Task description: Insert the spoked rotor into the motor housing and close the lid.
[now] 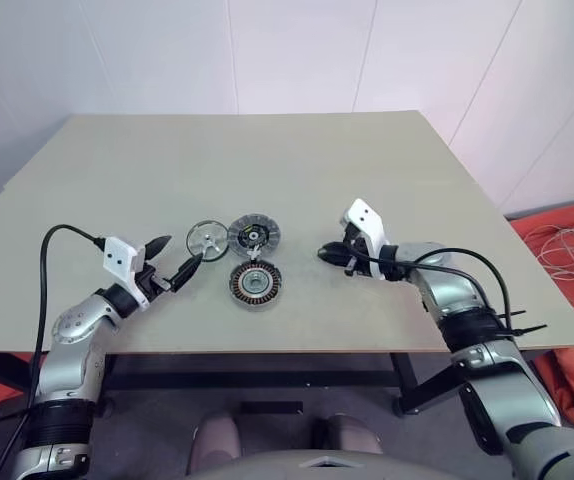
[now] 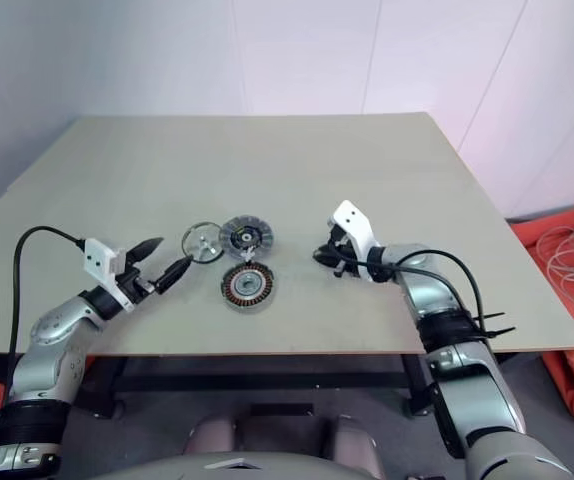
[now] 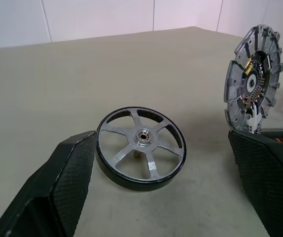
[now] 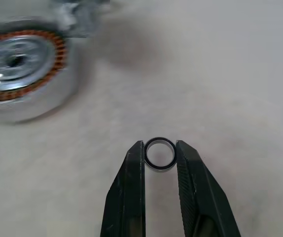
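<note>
While the robot stands at the tan table, its right gripper pinches a tiny ring between its two black fingers, up off the tabletop and well to the right of the other parts. Its left gripper is spread wide, with nothing in it, and points at the spoked rotor.

That rotor lies flat on the table, just past the open fingers. From the left wrist it looks like a silver wheel with a dark rim and a little hub in the middle. Right beside it is the lid, a grey disc with a dark ring and small parts at its centre. From the left wrist camera it seems to stand up on its edge, but I cannot be sure from above. Just in front of the lid, nearer the robot, lies the motor housing, with its copper windings facing up.

I think the job has hardly begun, since the rotor is not yet in the housing and the lid is not on. Next, I guess the left gripper must close on the rotor's rim, lift it, and set it down straight over the housing's middle. The small ring may need to go somewhere first.
</note>
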`<action>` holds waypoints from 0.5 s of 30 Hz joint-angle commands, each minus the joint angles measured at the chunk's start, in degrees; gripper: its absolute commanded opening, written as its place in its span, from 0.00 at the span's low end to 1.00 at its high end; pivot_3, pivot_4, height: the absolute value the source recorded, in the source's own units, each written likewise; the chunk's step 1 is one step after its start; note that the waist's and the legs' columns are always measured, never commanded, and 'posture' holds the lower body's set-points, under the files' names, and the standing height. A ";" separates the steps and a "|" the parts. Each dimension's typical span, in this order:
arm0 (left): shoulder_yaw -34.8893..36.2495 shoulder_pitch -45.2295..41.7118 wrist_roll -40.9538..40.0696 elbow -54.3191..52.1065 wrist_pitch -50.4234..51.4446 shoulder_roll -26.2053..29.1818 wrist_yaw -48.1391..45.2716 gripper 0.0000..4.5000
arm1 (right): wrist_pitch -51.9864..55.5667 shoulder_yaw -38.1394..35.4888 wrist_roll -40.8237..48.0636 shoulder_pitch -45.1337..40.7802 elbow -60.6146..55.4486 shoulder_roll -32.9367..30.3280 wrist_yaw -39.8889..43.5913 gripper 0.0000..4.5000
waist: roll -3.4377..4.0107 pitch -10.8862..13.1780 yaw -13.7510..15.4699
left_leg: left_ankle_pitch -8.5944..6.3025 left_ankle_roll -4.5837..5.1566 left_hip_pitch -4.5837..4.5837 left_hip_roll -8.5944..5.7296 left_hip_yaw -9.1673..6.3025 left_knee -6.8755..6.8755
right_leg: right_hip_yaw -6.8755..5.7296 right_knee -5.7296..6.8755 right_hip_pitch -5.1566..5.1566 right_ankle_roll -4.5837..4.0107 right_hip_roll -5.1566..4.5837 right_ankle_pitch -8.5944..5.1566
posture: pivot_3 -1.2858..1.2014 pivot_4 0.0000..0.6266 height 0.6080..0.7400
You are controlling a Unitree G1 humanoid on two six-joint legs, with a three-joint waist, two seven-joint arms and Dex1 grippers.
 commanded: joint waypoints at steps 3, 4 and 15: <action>0.04 -0.76 -0.39 -2.56 0.07 0.50 0.04 1.00 | 5.29 3.79 4.76 -0.34 -15.05 0.61 4.75 0.13 | 0.00 0.00 -0.01 | 0.02 -0.04 0.11 0.00 -0.01 -0.03 | -0.01 0.00 0.00 0.03 0.00 -0.02 | 0.52 0.00 1.00; 0.00 -0.81 -0.37 -2.61 0.15 0.47 0.08 1.00 | 6.16 4.40 5.19 -0.71 -16.29 1.11 4.93 0.13 | 0.00 0.00 0.00 | 0.03 -0.05 0.12 0.00 -0.01 -0.03 | 0.00 -0.01 0.00 0.03 0.00 -0.02 | 0.52 0.00 1.00; -0.12 -0.48 -0.40 -3.47 0.21 0.17 0.76 1.00 | 2.79 12.41 2.39 -8.26 -7.71 7.56 5.01 0.13 | -0.02 -0.01 -0.04 | 0.03 -0.05 0.18 -0.02 -0.07 -0.04 | 0.00 -0.11 0.02 0.05 -0.02 -0.03 | 0.52 0.00 1.00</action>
